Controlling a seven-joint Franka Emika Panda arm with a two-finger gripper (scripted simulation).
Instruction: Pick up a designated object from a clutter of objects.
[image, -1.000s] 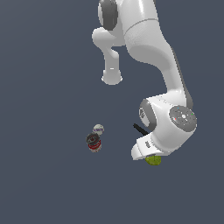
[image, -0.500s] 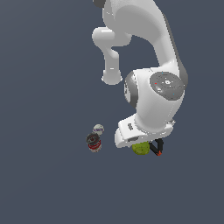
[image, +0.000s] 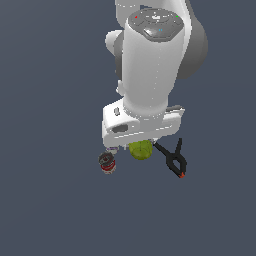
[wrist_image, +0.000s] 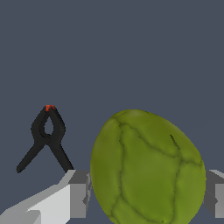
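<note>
Fruit (wrist_image: 148, 168): one, yellow-green, between the gripper (wrist_image: 146, 197) fingers (wrist_image: 78, 192), clamped | one black clamp (wrist_image: 46, 135) just beside | one red-white can (image: 107, 163), exterior view only | wrist view alone shows fingers meeting fruit

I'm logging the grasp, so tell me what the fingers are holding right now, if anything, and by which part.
The mottled yellow-green fruit sits between the fingers, across its widest part; whether they actually clamp it cannot be told.

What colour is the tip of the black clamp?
Red, on the black spring clamp; the wrist view shows it best.
</note>
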